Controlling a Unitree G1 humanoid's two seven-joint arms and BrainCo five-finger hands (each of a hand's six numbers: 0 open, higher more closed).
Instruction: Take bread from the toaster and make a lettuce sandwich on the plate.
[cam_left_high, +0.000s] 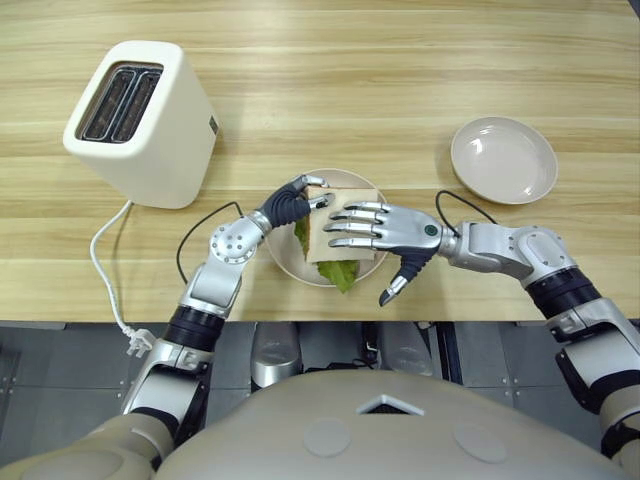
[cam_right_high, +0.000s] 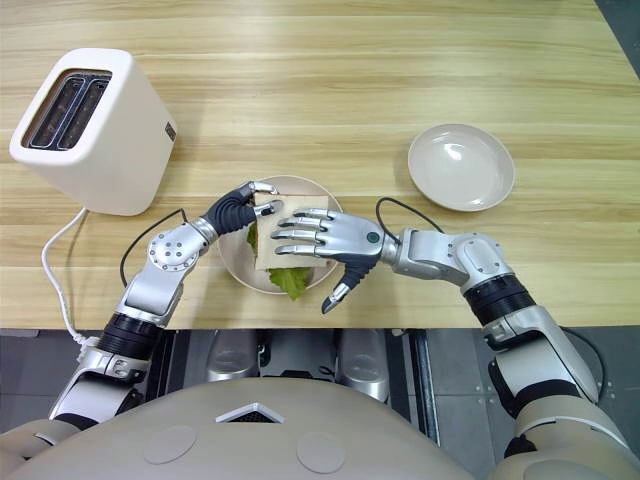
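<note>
Two robot hands on the sandwich at once, and both are mine. My left robot hand (cam_left_high: 288, 207) is in at the far-left corner of the bread slice (cam_left_high: 345, 194), fingers curled round that corner and pinching it, so that one is grasping the bread. My right robot hand (cam_left_high: 385, 228) comes in from the right and lies flat across the top of the same slice. Its fingers (cam_left_high: 350, 226) are stretched out straight and resting on the pale top face, and the thumb points down past the plate's near-right rim. That hand is released, gripping nothing, just laid on the bread.

Under the slice there is lettuce (cam_left_high: 343, 275). A green leaf pokes out at the near edge, and a little more shows on the left by my left fingertips. Whether another slice lies beneath the lettuce, I cannot tell. The whole stack sits on the round plate (cam_left_high: 300, 270), in the middle of the wooden bench (cam_left_high: 400, 80), close to its front edge.

Off to my far left stands the cream toaster (cam_left_high: 150, 140), slots (cam_left_high: 120, 100) facing up and dark, well apart from the plate. Its white cord (cam_left_high: 100, 260) snakes toward me, and the plug (cam_left_high: 138, 345) hangs past the bench edge. On my right, farther back, sits a second shallow dish (cam_left_high: 503, 160), well apart from the plate. A thin black cable loops on the bench beside each wrist.
</note>
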